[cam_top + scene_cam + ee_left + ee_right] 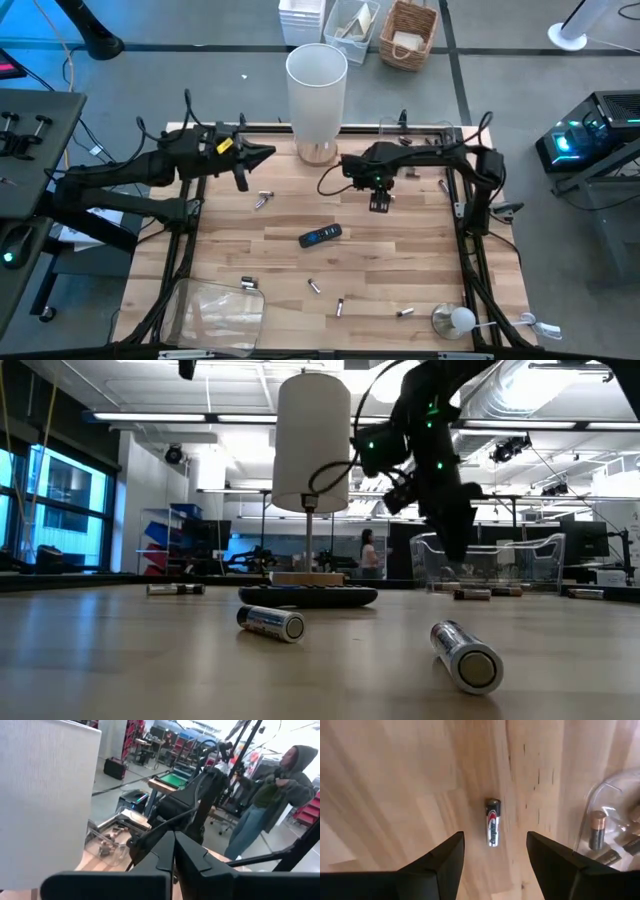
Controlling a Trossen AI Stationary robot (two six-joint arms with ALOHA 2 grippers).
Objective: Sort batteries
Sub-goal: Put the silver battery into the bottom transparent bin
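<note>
Several batteries lie scattered on the wooden table: two near the left gripper (263,198), others along the near edge (313,286) (340,305) (405,313) (248,284), two at the far right (412,172). My right gripper (380,203) hangs open over the table's middle, pointing down. In its wrist view a silver battery with a red band (492,829) lies flat on the wood between the open fingers (495,852), untouched. My left gripper (266,154) is shut and raised near the white cylinder, holding nothing (174,857).
A tall white cylinder shade (316,95) stands at the far edge on a wooden base. A black remote-like bar (320,236) lies mid-table. A clear container with batteries (600,827) sits beside the right gripper; another clear tray (215,310) sits near left. A person (272,795) stands beyond the table.
</note>
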